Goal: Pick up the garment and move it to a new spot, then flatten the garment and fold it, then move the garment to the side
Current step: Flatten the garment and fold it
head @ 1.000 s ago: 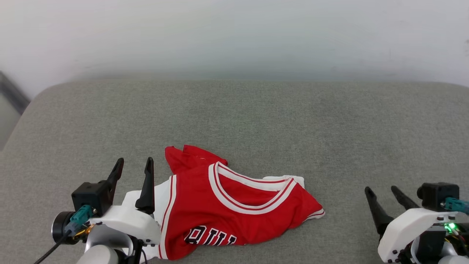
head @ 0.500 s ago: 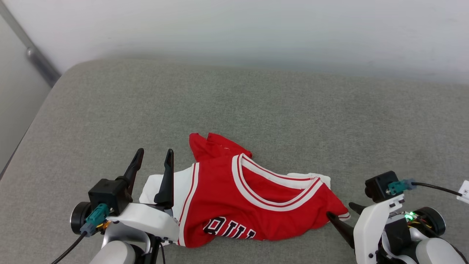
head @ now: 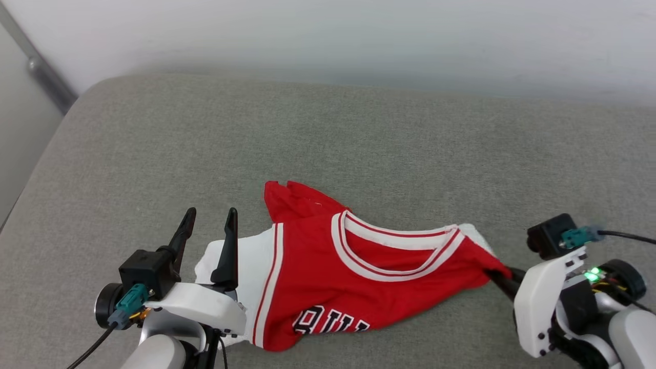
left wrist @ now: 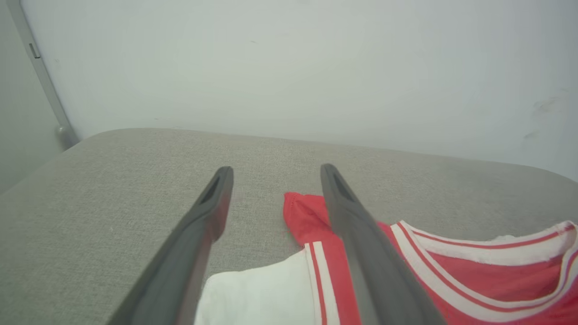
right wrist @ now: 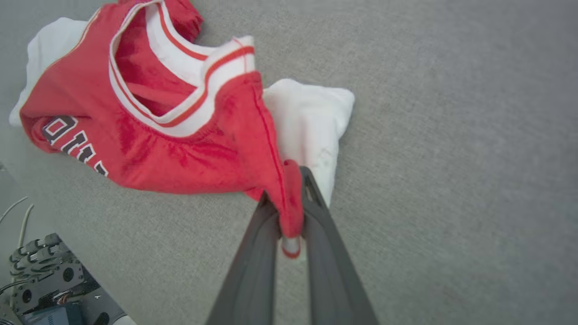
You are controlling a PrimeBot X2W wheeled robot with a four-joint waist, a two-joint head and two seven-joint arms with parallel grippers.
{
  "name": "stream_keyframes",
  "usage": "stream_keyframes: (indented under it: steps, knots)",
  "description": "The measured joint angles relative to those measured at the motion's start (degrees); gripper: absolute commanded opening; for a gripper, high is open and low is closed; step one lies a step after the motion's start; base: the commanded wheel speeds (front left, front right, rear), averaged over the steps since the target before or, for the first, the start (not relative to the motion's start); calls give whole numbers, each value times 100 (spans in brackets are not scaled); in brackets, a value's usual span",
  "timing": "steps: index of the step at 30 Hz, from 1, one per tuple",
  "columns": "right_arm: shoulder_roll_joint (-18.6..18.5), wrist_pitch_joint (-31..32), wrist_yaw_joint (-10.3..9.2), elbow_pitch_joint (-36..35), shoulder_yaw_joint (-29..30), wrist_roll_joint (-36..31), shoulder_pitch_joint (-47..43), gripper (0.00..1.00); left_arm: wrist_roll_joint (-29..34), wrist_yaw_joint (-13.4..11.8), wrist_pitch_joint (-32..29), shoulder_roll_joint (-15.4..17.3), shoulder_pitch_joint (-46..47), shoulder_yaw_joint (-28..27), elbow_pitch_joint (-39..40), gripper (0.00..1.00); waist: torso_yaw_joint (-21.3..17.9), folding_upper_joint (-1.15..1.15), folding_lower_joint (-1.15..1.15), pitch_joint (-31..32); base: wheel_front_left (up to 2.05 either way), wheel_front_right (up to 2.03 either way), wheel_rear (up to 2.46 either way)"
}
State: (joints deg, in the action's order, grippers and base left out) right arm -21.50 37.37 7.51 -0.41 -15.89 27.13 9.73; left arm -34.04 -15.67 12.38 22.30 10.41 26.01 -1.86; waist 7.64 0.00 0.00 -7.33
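Head view: the garment [head: 359, 277] lies rumpled on the grey cushion [head: 359, 128], between my left gripper [head: 211, 212] and right gripper [head: 505, 279]. Left wrist view: my left jaws gape wide at its white sleeve. Right wrist view: my right jaws pinch its red edge.

The left tool [head: 211, 212] has 2 long dark fingers [head: 227, 251], tapering to narrow tips, set in a smooth white shell [head: 200, 307]. A black boxy block [head: 143, 271] is fixed to the shell, with a teal connector [head: 128, 302] and a thin black cable [head: 87, 348]. The right tool [head: 498, 278] is built alike: white shell, black block, teal connector and black cable, with small dark screw holes [head: 540, 335] along the shell's edge and a green light [head: 593, 274]. A rounded pale grey forearm [head: 154, 356] carries each.
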Motion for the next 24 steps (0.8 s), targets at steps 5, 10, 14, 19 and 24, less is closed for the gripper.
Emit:
stream_keyframes:
  steps: [5,10,14,19,24]
  knots:
    - [-264,326,0,-439,659,-188,-24,0,-7,7,0,20,1,20,-8,100,-277,0,0,77,0,0,0]
    - [-202,676,-1,-782,1616,-394,-421,0,-7,-3,-10,27,6,29,38,100,-503,0,0,56,0,0,0]
    - [208,689,-1,-542,1959,-456,-811,0,-9,3,-44,44,30,45,55,100,-593,0,0,-85,0,0,0]
    - [735,160,-1,377,1838,-377,-888,0,-8,53,-103,42,171,102,36,100,-672,0,0,-306,0,0,0]
    - [831,-755,-1,869,1621,-238,-704,100,-8,63,-113,48,242,115,-13,100,-692,0,0,-412,0,0,0]
